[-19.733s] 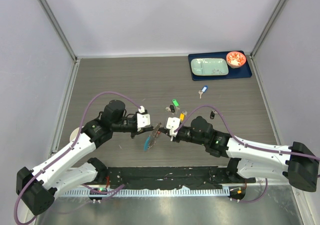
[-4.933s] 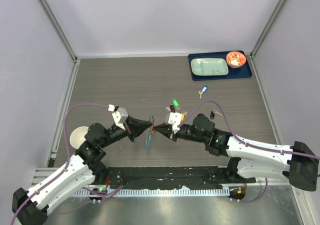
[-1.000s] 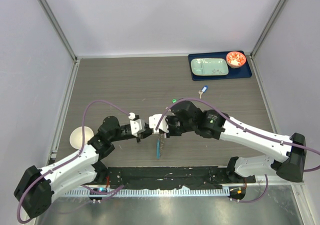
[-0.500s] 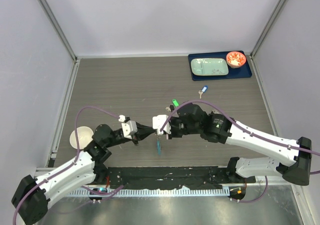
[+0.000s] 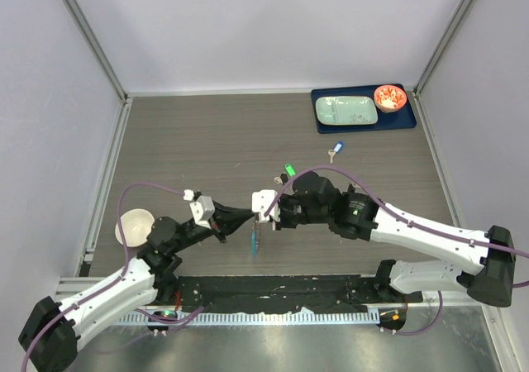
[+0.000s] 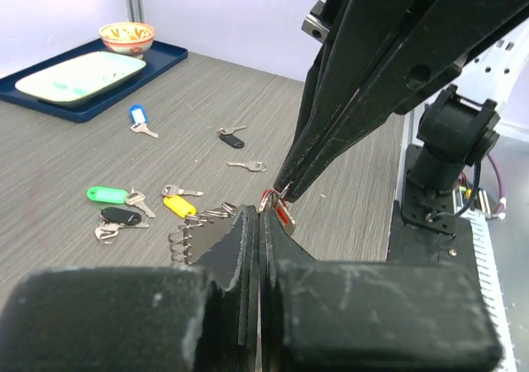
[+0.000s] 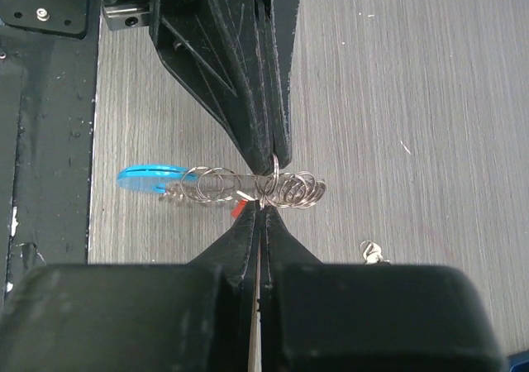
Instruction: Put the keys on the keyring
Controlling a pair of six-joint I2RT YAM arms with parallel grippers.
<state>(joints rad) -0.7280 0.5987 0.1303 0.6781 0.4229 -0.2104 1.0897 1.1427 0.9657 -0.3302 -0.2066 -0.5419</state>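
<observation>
Right wrist view: my left fingers (image 7: 248, 99) clench the silvery wire keyring (image 7: 211, 186) with blue crescent, above the table (image 7: 413, 99); my right fingers (image 7: 235, 244) pinch, seemingly, a red-headed key (image 7: 237, 209) at it. Threading next needs fine alignment.

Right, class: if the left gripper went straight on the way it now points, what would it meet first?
The right gripper, tip to tip with the left gripper across the keyring; hardly any gap shows, though depth is unclear.
</observation>
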